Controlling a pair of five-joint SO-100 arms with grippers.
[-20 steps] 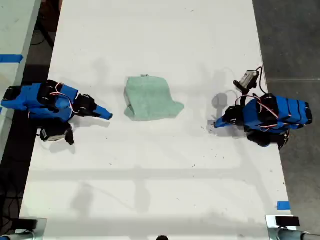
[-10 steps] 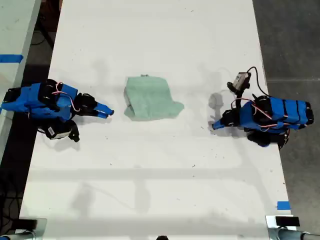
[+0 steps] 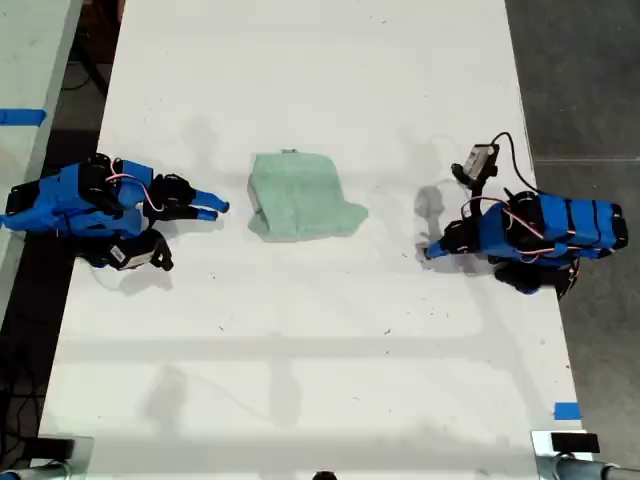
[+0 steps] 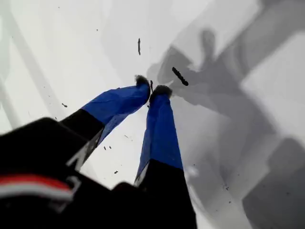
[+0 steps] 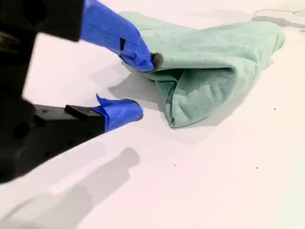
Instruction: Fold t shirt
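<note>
- Folded shirt (image 3: 298, 197) lies mid-table (image 3: 320, 380).
- My second gripper (image 5: 140, 83), jaws apart, sits just beside it, empty.
- My first gripper (image 4: 151, 88), closed on nothing, is well apart.

You will find the small pale mint-green folded cloth t shirt (image 3: 298, 197) lying on the wide white flat counter (image 3: 300, 380), near its middle. My second pincer (image 3: 215, 207) sits just beside the shirt, toward the exterior view's left, not touching it. My first pincer (image 3: 428, 250) rests on bare counter toward the exterior view's right, well apart from the shirt.
</note>
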